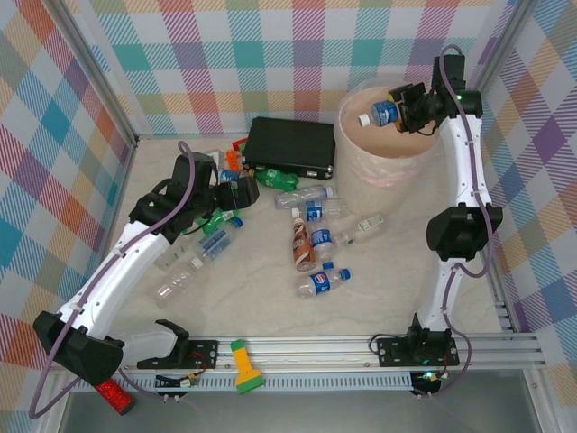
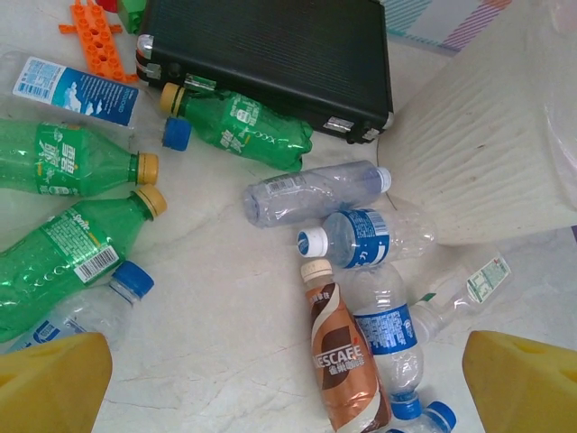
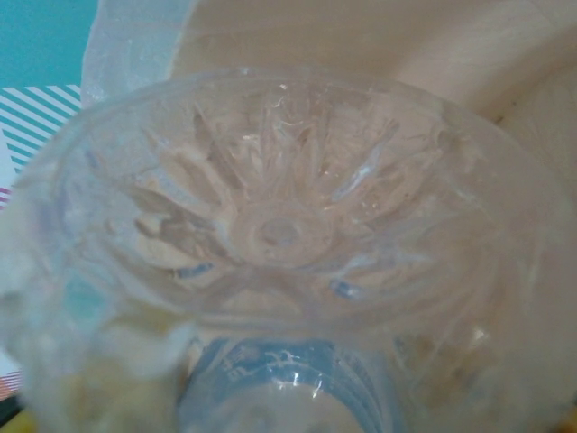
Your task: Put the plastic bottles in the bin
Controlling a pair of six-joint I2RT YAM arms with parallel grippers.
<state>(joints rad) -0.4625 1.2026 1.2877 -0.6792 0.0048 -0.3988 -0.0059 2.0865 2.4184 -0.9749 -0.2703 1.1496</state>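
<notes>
Checked walls (image 1: pixel 225 54) ring the table (image 1: pixel 270 307); our right gripper (image 1: pixel 403 105) clamps a bottle (image 1: pixel 382 115) above the bin (image 1: pixel 365 176), so we release only once centred over it, left gripper (image 1: pixel 237 192) gaping wide left of the bin.

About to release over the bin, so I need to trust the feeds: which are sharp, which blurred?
Top external: sharp, evenly lit, the blue-labelled bottle in the right end effector over the bin reads clearly. Left wrist: crisp, the Nescafe bottle label legible. Right wrist: that bottle's base sits too close, hazy and out of focus.
</notes>
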